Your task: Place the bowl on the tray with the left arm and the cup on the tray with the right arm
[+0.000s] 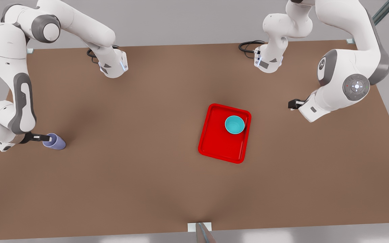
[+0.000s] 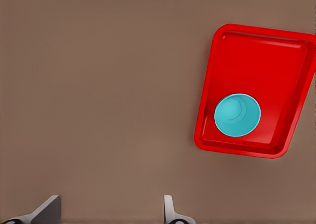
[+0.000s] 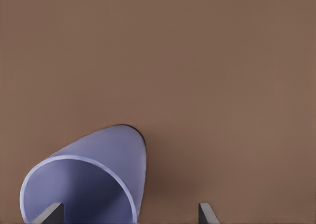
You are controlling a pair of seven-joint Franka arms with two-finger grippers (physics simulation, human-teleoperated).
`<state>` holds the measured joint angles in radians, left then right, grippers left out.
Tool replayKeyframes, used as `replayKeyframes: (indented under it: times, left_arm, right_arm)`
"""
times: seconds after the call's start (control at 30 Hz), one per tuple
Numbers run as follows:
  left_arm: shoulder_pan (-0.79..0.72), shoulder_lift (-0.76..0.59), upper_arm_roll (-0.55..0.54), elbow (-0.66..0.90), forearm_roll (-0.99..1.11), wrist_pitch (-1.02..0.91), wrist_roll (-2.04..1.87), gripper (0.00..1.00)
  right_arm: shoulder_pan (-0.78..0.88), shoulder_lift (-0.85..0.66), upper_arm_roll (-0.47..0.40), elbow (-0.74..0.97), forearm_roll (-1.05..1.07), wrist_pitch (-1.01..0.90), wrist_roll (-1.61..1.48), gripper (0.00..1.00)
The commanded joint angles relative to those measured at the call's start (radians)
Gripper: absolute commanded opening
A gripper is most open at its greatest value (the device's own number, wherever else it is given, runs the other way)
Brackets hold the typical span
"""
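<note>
- Right claw (image 1: 46, 137), low at the front view's left, has its fingers apart with one inside the cup's (image 1: 55, 141) mouth and the other outside; it is not clamped yet.
- The cup stands upright on the table (image 1: 130, 175), well apart from the tray (image 1: 214, 145).
- Left claw (image 1: 292, 104), at the front view's right, hangs spread and empty above the table, beside the tray.
- The bowl (image 1: 234, 124) sits upright in the tray's upper right corner: that half looks done.
- Left to do: grip, carry and set down the cup.
- The table is plain brown; grey floor surrounds it.
</note>
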<state>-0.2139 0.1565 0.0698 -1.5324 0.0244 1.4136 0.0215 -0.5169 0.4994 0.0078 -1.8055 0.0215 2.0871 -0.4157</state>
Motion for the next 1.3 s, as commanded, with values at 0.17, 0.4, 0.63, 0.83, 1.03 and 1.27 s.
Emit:
replayKeyframes:
  times: [0.17, 0.4, 0.63, 0.83, 1.03, 1.27]
  left_arm:
    - [0.001, 0.0, 0.001, 0.0, 0.0, 0.001, 0.0, 1.0]
    - [0.001, 0.001, 0.001, 0.0, 0.0, 0.002, -0.002, 1.0]
    - [0.001, 0.0, 0.001, 0.002, 0.0, 0.002, -0.002, 1.0]
    - [0.001, 0.0, 0.001, 0.002, 0.0, 0.002, -0.002, 1.0]
    - [0.001, 0.001, 0.007, 0.011, 0.002, 0.002, 0.002, 1.0]
    - [0.001, 0.0, 0.015, 0.021, 0.002, -0.001, 0.003, 1.0]
  right_arm:
    - [0.0, 0.024, 0.001, -0.005, 0.0, 0.021, 0.0, 1.0]
    - [0.008, 0.028, 0.001, -0.003, 0.0, 0.041, 0.002, 0.21]
    - [0.006, 0.034, 0.001, 0.002, -0.002, 0.039, -0.002, 0.21]
    - [0.009, 0.033, 0.001, 0.005, -0.002, 0.036, -0.003, 0.21]
    - [0.061, -0.058, 0.041, 0.014, 0.0, -0.024, 0.015, 0.21]
    - [0.264, -0.174, 0.044, 0.014, 0.011, -0.128, 0.229, 0.21]
